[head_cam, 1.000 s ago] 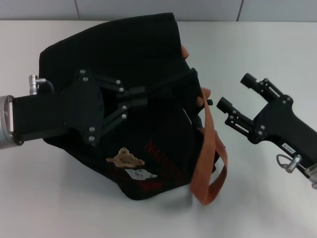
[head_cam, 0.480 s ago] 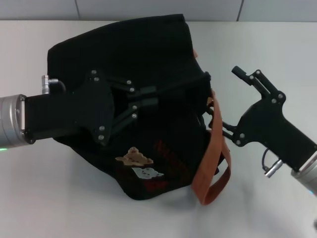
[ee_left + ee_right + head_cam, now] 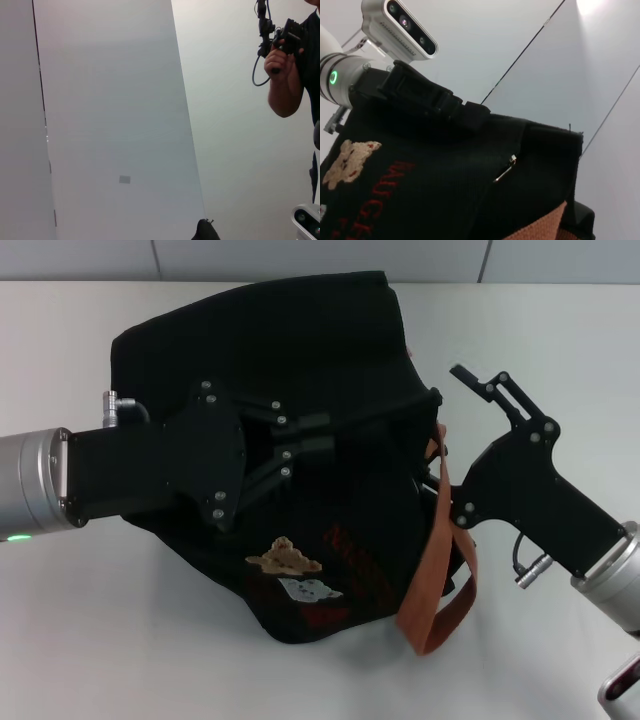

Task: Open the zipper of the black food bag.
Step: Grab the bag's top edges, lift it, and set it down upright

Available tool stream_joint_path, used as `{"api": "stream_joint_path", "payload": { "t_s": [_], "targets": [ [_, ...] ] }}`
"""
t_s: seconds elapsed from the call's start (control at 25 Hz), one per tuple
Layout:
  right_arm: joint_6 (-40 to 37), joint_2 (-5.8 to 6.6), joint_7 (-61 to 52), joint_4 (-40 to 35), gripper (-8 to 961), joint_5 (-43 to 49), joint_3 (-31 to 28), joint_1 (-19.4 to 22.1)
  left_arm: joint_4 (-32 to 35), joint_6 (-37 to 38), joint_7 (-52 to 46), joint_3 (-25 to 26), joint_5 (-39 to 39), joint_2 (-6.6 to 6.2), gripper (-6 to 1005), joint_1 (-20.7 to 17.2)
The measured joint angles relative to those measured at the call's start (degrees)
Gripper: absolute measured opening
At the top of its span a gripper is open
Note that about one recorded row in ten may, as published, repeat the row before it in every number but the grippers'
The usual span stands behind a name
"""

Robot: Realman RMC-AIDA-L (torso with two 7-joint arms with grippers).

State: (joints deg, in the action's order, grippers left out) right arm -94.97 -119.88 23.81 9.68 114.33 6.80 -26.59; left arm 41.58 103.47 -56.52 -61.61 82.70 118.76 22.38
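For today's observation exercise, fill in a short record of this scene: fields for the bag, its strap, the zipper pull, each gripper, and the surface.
bag: black food bag, lying on its side, bear patch facing up
strap: tan-brown strap looping off the bag's right end
zipper pull: small silver pull seen in the right wrist view, not gripped
left gripper: stretched across the bag, fingers closed on its middle
right gripper: at the bag's right end, open, one finger by the strap
surface: white table
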Motion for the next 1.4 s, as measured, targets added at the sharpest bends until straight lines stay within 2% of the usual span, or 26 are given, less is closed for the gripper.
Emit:
{"api": "stream_joint_path", "payload": {
  "t_s": [0.8,1.08,1.4],
  "targets": [
    [0.7,0.0,3.0,0.5,781,-0.3,-2.4,-1.3,-0.4,0.7,0.1,-0.3,0.0,0.07,88,0.4],
    [4.0,0.0,10.6,1.7,775,0.2,-1.8,-1.1,-0.5,0.6,0.2,-0.3,0.0,0.07,88,0.7],
    [4.4,0.0,15.5,3.1,767,0.2,-1.7,-1.0,-0.6,0.6,0.2,-0.3,0.0,0.14,88,1.0]
  ]
}}
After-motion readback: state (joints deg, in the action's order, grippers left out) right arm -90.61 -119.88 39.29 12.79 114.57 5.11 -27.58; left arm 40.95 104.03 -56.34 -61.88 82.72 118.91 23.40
